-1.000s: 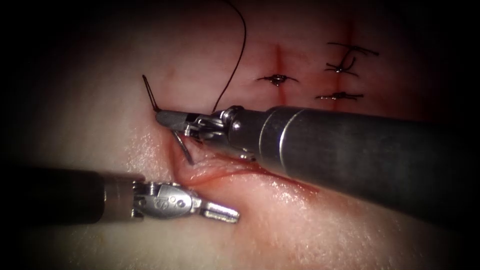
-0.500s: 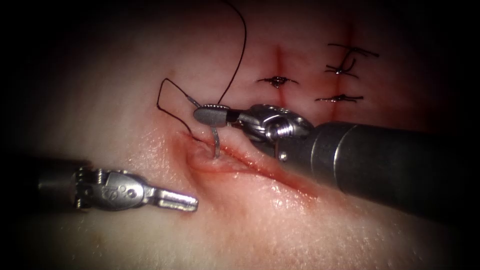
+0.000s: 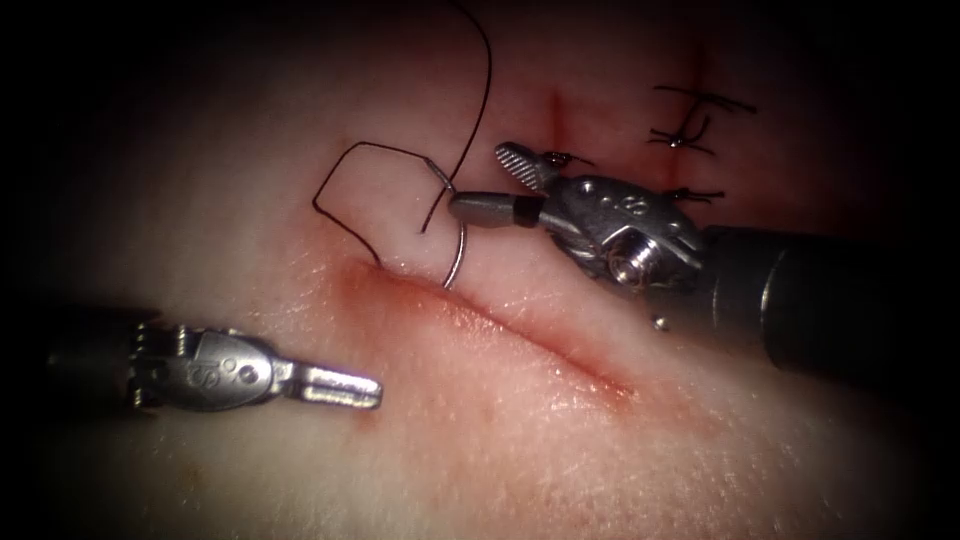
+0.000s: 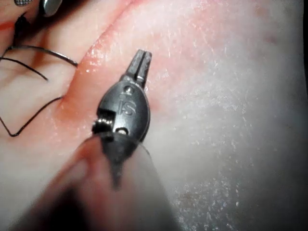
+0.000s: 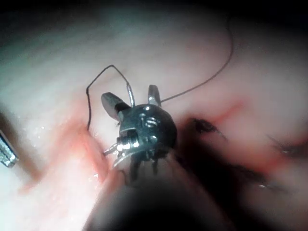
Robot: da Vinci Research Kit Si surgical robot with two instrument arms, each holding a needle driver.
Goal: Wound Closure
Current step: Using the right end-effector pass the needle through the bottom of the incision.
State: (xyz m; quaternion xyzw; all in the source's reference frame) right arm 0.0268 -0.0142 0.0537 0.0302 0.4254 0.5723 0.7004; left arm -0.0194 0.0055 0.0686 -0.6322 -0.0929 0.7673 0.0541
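The tissue (image 3: 520, 450) carries a slanting cut (image 3: 520, 335) wet with red fluid. The curved needle (image 3: 463, 240) stands free at the cut's upper left end, its tip in the tissue and its tail up. Dark thread (image 3: 335, 170) loops from the tail to the left of the cut, and a second strand (image 3: 487, 90) runs upward. My right tool (image 3: 478, 178) is to the right of the needle with its jaws open, the lower jaw beside the needle's upper part, holding nothing. From close up the needle (image 5: 129, 91) stands between those open jaws (image 5: 134, 98). My left tool (image 3: 372, 388) lies shut and empty left of the cut (image 4: 140, 60).
Finished stitches with knots and cut thread ends (image 3: 690, 125) cross a second red line at the back right, another (image 3: 690, 195) just below. The right shaft (image 3: 830, 300) covers the tissue on the right.
The right tool turned the needle into the tissue, then drew back to the right and opened, letting the needle go. The left tool slid left. The thread loop grew wider.
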